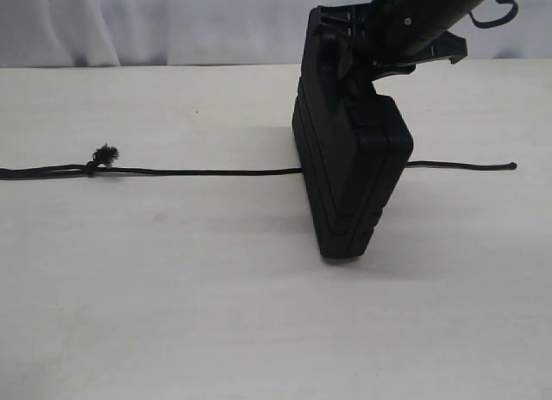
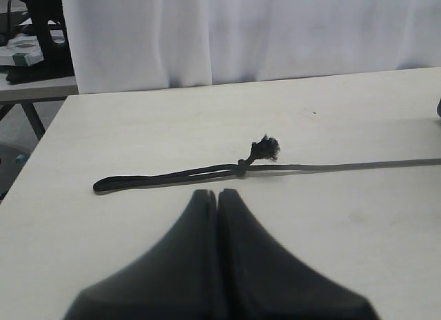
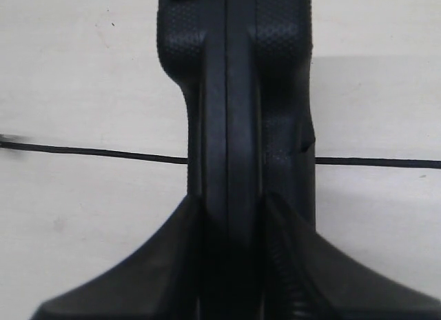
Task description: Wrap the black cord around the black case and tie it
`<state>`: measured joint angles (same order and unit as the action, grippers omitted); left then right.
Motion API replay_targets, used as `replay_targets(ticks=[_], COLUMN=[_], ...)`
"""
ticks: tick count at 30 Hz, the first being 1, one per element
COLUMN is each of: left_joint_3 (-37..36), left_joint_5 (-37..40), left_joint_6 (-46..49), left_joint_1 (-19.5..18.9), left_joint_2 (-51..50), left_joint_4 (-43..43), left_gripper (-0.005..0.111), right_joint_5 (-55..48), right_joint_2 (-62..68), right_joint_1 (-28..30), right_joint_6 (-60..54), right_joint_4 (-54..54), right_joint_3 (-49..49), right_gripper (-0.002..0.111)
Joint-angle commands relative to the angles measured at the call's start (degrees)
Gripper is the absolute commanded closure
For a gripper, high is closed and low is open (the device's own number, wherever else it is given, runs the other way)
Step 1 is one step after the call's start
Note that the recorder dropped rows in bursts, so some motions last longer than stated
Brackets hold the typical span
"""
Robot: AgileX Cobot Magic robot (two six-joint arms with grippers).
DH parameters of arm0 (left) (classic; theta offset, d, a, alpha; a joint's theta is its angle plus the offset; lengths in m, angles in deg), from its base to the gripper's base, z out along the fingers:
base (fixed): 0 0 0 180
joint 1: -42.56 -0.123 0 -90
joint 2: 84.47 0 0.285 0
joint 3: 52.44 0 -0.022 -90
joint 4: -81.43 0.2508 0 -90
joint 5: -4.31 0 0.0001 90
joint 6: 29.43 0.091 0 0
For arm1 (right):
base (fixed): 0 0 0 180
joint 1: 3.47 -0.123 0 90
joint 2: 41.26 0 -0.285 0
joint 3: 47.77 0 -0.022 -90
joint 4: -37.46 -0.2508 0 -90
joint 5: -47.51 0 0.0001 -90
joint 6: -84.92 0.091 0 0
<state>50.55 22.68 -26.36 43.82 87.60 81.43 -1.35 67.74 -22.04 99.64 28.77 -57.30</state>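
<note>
Case-wrapping, opening stage, I'd judge. Black case point(image 1: 349, 171) stands on edge on worktop point(image 1: 172, 314), its top pinched by right pincer point(image 3: 231, 210). Black cord point(image 1: 198, 171) lies straight, showing on both sides of case. Left pincer point(image 2: 218, 196) is pressed together, empty, well apart from case. Next move calls for taking a cord end and leading it over case.

No text, label, brand mark or number is legible in any view. On the black case point(image 1: 349, 180): only moulded ribs and stippled plastic, no lettering readable. On the green-and-white object point(image 2: 27, 52) off the table, seen in the left wrist view: possibly print, too small and blurred to read.
</note>
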Motion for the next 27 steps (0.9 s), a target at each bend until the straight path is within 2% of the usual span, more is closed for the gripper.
replay_targets(ticks=[1, 4, 7, 9, 13, 17, 19, 23, 27], left_joint_3=[-0.2, -0.2, -0.2, -0.2, -0.2, -0.2, -0.2, -0.2, 0.9], left_joint_5=[-0.8, -0.8, -3.8, -10.7, -25.9, -45.0, -51.3, -55.5, -55.9], left_joint_6=[0.0, 0.0, 1.9, 1.2, 1.2, 0.4, -4.6, -14.3, -15.5], left_joint_1=[0.2, 0.2, 0.2, 0.2, 0.2, 0.2, 0.2, 0.2, 0.2], left_joint_2=[0.1, 0.1, 0.1, 0.1, 0.1, 0.1, 0.1, 0.1, 0.1], left_joint_4=[0.0, 0.0, 4.4, 2.5, -7.0, -7.3, -7.3, -7.8, -7.9], left_gripper=[0.107, 0.107, 0.107, 0.107, 0.107, 0.107, 0.107, 0.107, 0.107], right_joint_5=[-2.1, -2.0, -2.0, -2.0, -2.0, -2.0, -2.0, -2.0, -2.0], right_joint_2=[-0.1, -0.1, -0.1, -0.1, -0.1, -0.1, -0.1, -0.1, -0.1], right_joint_1=[-0.3, -0.3, -0.3, -0.3, -0.3, -0.3, -0.3, -0.3, -0.3], right_joint_6=[0.7, 0.7, 0.7, 0.7, 0.7, 0.7, 0.7, 0.7, 0.7], right_joint_4=[-1.1, -1.1, -1.1, -1.1, -1.1, -1.1, -1.1, -1.1, -1.1], right_joint_3=[0.1, 0.1, 0.1, 0.1, 0.1, 0.1, 0.1, 0.1, 0.1], right_gripper=[0.104, 0.104, 0.104, 0.104, 0.104, 0.104, 0.104, 0.104, 0.104])
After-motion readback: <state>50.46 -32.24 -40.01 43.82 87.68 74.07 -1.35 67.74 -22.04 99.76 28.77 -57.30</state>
